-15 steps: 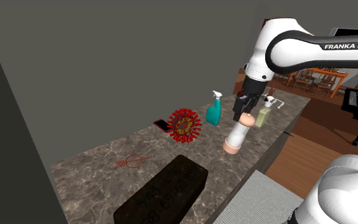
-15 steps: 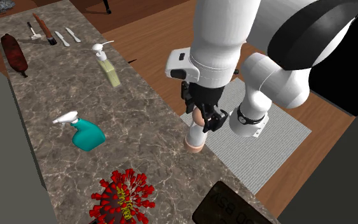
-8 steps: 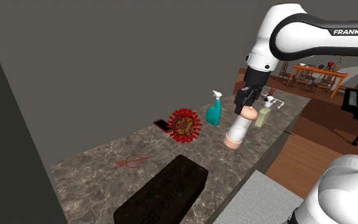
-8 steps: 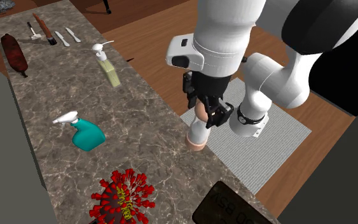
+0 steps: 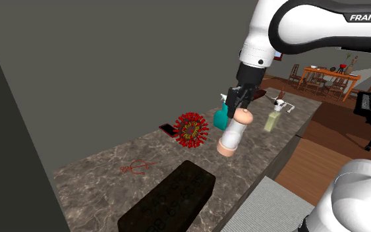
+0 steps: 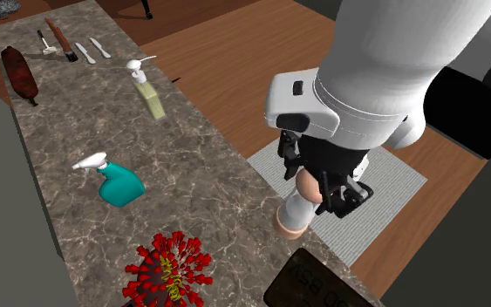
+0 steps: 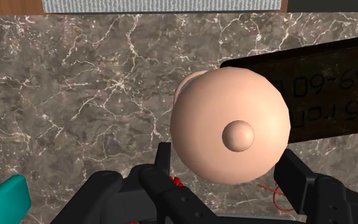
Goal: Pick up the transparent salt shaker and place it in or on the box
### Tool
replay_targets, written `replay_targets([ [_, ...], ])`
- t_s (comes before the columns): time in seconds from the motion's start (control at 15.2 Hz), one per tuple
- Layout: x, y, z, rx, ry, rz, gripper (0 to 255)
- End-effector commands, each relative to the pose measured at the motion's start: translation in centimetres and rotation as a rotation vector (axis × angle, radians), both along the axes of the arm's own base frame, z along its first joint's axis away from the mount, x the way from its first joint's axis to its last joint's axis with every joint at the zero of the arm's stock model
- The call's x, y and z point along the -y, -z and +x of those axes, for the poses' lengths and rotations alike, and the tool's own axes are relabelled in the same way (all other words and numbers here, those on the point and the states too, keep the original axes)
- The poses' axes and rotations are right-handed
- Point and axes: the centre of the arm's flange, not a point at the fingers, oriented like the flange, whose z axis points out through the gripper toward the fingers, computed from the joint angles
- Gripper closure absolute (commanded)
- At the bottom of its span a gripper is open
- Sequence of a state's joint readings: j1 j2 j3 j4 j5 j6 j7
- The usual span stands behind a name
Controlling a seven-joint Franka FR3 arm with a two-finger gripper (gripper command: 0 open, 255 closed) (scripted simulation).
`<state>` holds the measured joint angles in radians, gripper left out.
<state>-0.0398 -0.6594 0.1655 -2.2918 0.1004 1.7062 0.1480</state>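
Gripper [image 7: 229, 167]: black, two fingers clamped on the cap of the salt shaker [image 5: 233, 134].
Salt shaker: white body, pink domed cap and pink base; slightly tilted, hanging above the marbled worktop [image 5: 105, 178], near the end of the dark box [image 5: 171, 198].
Further off: red spiky ball [image 5: 192, 129], teal spray bottle [image 6: 119, 185], pump bottle [image 6: 147, 92].

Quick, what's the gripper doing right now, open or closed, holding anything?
Gripper: closed, holding the shaker near its top.
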Motion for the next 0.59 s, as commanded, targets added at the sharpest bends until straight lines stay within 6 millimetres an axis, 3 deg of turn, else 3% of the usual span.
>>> replay_targets([
  [0.0,-3.0,-0.7,0.8,-0.001,0.0,0.001,255],
  [0.53,-13.1,-2.9,2.9,-0.001,0.0,0.001,255],
])
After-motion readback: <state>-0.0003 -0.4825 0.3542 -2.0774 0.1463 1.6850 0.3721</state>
